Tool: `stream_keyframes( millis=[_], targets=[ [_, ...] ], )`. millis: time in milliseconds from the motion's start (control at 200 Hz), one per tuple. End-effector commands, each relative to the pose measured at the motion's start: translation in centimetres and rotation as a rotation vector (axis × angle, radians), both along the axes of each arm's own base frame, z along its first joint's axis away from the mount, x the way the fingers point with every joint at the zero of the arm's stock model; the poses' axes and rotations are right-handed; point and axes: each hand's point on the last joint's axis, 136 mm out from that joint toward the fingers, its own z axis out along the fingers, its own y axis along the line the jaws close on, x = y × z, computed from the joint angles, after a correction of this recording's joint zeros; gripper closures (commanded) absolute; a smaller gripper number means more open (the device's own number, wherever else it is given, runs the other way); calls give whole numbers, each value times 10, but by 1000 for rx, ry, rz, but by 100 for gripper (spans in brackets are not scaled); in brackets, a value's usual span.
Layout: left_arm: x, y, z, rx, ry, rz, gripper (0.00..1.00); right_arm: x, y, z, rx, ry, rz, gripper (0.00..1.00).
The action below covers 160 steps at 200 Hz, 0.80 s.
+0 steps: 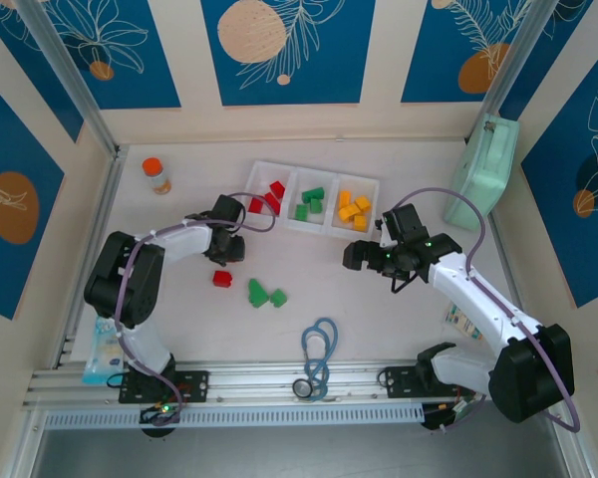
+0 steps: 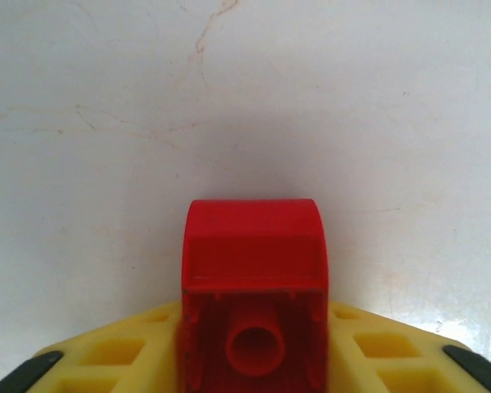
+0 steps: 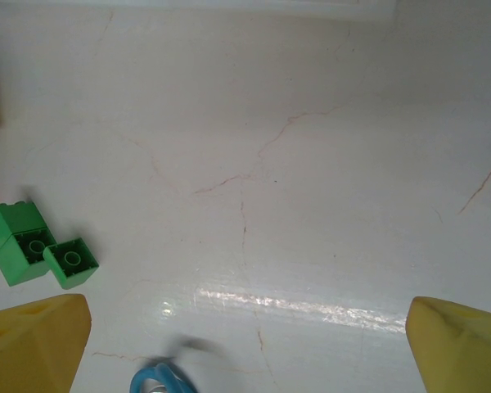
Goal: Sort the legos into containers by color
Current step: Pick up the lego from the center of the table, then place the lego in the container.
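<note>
In the top external view, the left gripper is seen closed on a red lego low over the table. Whether the piece is lifted or resting cannot be told. Two loose green legos are found just to the right of this gripper, between it and the right gripper, slightly nearer the arm bases. The white tray is placed beyond both grippers. Its three compartments are loaded by colour: red blocks nearest the left gripper, green blocks in the middle, and orange-yellow blocks just beyond the right gripper. A blue looped cord is laid nearer the bases, between the arms.

In the left wrist view, the red lego is clamped between the yellow fingers of the left gripper, its hollow underside turned toward the camera. Bare table is seen ahead.

In the right wrist view, the right gripper is held wide open with nothing between its fingers. The green legos are seen ahead and to the left of the left finger, touching each other, and the blue looped cord is glimpsed just inside that finger.
</note>
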Motion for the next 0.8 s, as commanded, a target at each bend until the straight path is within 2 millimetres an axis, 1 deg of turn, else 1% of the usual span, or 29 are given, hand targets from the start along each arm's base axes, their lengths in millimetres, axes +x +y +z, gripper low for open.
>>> stream_keyframes(
  millis=[0, 135, 285, 400, 480, 640, 710, 795],
  targets=[
    [-6, -2, -3, -43, 5, 18, 64, -2, -1, 9, 3, -10, -10, 1],
    [-1, -2, 20, -74, -75, 36, 67, 0, -1, 11, 5, -13, -17, 1],
    [9, -3, 57, -97, -168, 47, 68, 0, 0, 10, 8, -11, -21, 1],
    [22, -6, 88, -112, -240, 41, 68, 1, 0, 10, 11, -12, -25, 1],
    [33, -9, 104, -114, -279, 34, 68, 0, 0, 10, 12, -12, -27, 1],
    [56, -21, 122, -131, -303, 14, 68, -3, -2, 11, 5, -15, -30, 1],
    [67, -27, 127, -140, -315, 9, 68, -5, -5, 12, -1, -21, -33, 1],
    [80, -35, 128, -153, -316, -2, 68, -7, -8, 12, -7, -24, -38, 1]
  ],
)
